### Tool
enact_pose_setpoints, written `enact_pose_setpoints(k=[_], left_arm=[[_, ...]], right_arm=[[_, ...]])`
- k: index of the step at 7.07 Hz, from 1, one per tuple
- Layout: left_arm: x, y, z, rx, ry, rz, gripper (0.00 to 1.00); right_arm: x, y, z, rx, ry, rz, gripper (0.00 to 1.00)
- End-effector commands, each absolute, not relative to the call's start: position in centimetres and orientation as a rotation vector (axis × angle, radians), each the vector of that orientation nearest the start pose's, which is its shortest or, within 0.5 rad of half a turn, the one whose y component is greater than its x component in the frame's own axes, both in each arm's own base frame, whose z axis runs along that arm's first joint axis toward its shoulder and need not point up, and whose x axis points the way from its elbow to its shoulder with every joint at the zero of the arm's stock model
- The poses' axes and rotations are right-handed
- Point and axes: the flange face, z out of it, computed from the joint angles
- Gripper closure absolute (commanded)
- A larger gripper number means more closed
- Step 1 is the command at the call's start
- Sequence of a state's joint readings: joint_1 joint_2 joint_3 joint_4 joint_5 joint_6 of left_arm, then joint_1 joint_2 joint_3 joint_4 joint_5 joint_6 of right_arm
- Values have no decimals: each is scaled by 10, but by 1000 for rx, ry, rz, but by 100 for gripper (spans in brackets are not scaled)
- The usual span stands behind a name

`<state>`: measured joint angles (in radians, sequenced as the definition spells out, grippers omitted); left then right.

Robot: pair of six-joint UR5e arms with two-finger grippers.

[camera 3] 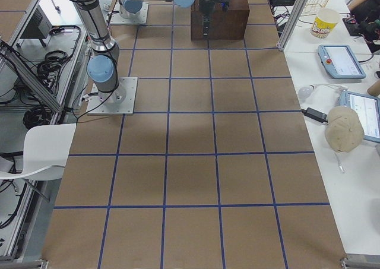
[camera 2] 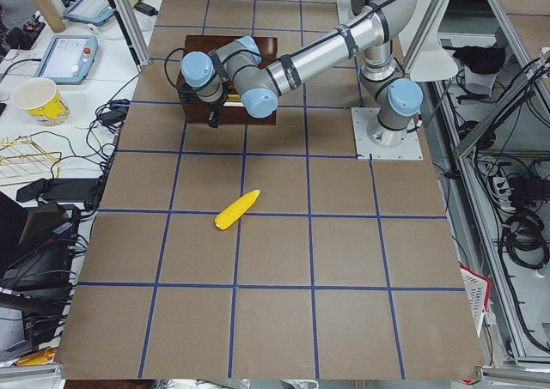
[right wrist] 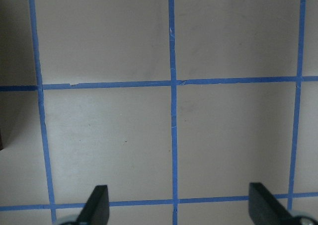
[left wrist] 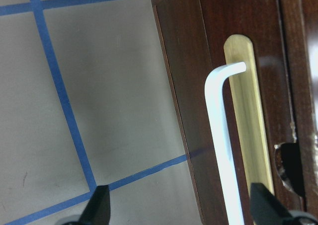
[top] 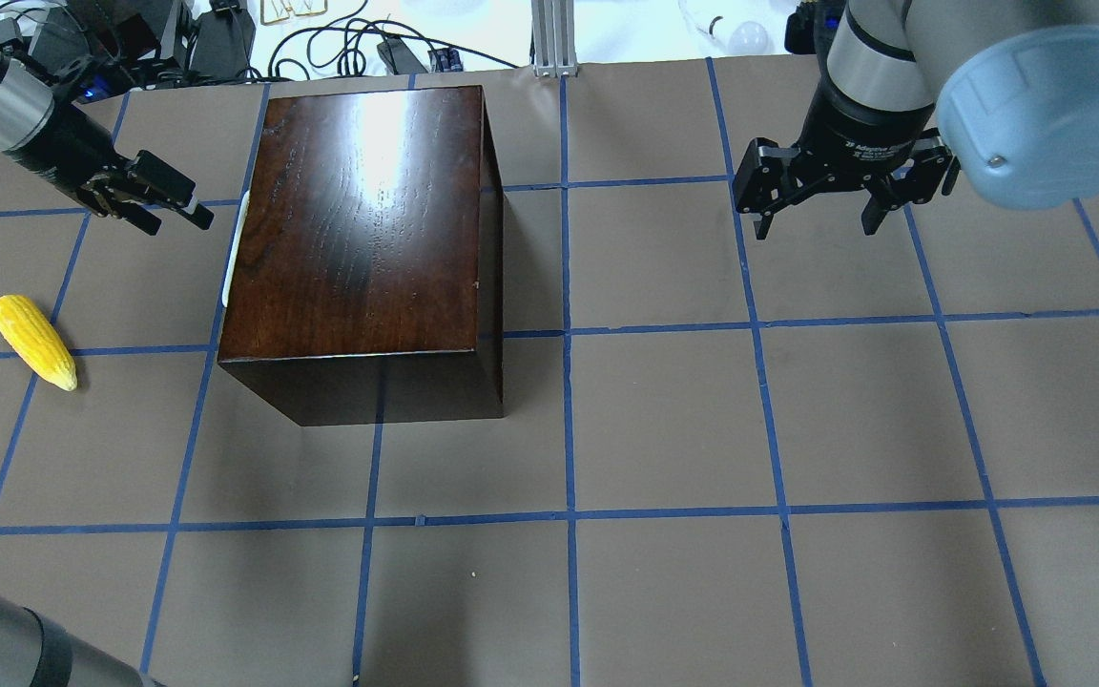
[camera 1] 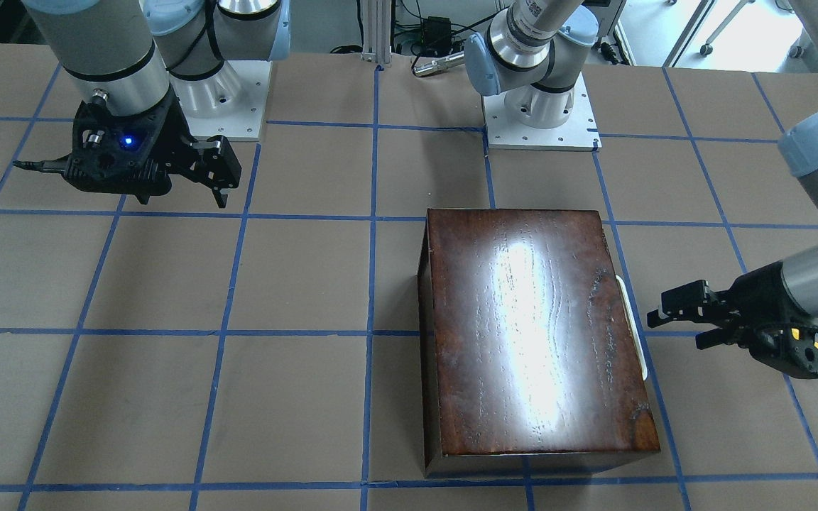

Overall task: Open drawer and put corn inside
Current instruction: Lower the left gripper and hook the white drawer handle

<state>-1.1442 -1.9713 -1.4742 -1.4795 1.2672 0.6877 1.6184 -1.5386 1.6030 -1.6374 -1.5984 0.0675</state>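
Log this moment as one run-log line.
drawer shut | left gripper open, facing white handle, not touching | corn lying on table | right gripper open, above table

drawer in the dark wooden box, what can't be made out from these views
Inside of the pale-wood drawer with dark glossy front: hidden in every view, shut in the dark reddish-brown wooden box.
White curved handle: lower end cut off by the left wrist view's bottom edge; overhead, the box top hides most.
Bright yellow corn cob: mostly hidden in the front-facing view, behind the left gripper.

Drawer handle [left wrist: 218,150] cut off by wrist view's edge — overhead, mere sliver.
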Motion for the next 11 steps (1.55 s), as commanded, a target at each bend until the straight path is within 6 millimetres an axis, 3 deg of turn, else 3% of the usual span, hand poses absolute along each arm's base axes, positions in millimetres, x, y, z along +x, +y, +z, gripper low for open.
enact_pose_setpoints(k=[1,11], left_arm=[[102,-635,314,435,3529,-4,0],[101,-645,284,424,3596,16,0]], right_arm=[[154,-498,463,32,3169,-7,0],[154,-498,463,32,3169,-7,0]])
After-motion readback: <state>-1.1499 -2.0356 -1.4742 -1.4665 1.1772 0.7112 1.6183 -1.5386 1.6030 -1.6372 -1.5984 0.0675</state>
